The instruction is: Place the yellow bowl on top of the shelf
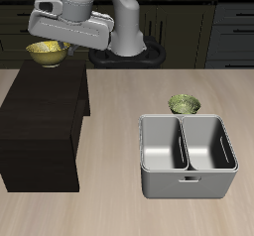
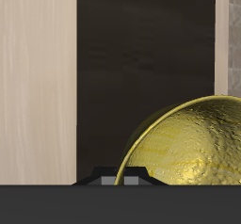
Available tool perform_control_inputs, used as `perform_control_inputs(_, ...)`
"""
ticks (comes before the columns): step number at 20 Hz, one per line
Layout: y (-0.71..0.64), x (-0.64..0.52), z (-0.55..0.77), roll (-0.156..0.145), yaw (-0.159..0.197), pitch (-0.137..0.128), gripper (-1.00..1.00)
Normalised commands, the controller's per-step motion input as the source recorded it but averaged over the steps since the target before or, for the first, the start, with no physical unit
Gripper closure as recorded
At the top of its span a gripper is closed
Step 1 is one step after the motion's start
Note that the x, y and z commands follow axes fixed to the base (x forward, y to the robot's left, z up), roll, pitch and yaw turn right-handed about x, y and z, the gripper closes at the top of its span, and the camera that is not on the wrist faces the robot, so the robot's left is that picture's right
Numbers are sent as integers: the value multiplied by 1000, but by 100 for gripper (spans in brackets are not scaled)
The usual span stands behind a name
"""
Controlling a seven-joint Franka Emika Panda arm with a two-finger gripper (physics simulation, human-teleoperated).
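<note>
**Yellow bowl hanging over the back of the shelf**

While the arm is reaching across from the table's back edge, the gripper (image 1: 52, 48) is carrying the yellow bowl (image 1: 46, 53) above the far end of the shelf (image 1: 40, 121). In the exterior view the bowl is showing just under the grey gripper body, its rim roughly level and its speckled olive inside facing up. Whether it is touching the shelf's flat top or hanging slightly above it cannot be told from that angle.

In the wrist view the yellow bowl (image 2: 193, 148) is filling much of the frame close to the camera, with the dark top of the shelf (image 2: 141, 58) lying directly beneath it and pale table wood (image 2: 38, 77) showing beside the shelf. The fingers themselves are mostly hidden by the gripper body and the bowl, but they are closed on the bowl's rim, holding it up.

Nearer the table's front edge, well apart from the shelf, a grey two-compartment bin (image 1: 187, 156) is sitting on the table. A paler greenish bowl (image 1: 185, 104) is resting just behind the bin's back wall.
</note>
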Motion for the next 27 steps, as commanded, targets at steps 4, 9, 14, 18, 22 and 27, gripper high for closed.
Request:
perform_control_inputs(4, 3, 34, -187, -8, 16, 12, 100)
perform_control_inputs(9, -24, 74, -202, -17, 16, 28, 100)
perform_control_inputs(14, -107, 52, -153, -88, 0, 41, -100)
perform_control_inputs(18, -8, -47, -19, -23, 9, 15, -100)
perform_control_inputs(22, 111, -48, 1, 8, 4, 4, -100)
perform_control_inputs(27, 126, -183, 87, 28, 1, -33, -100)
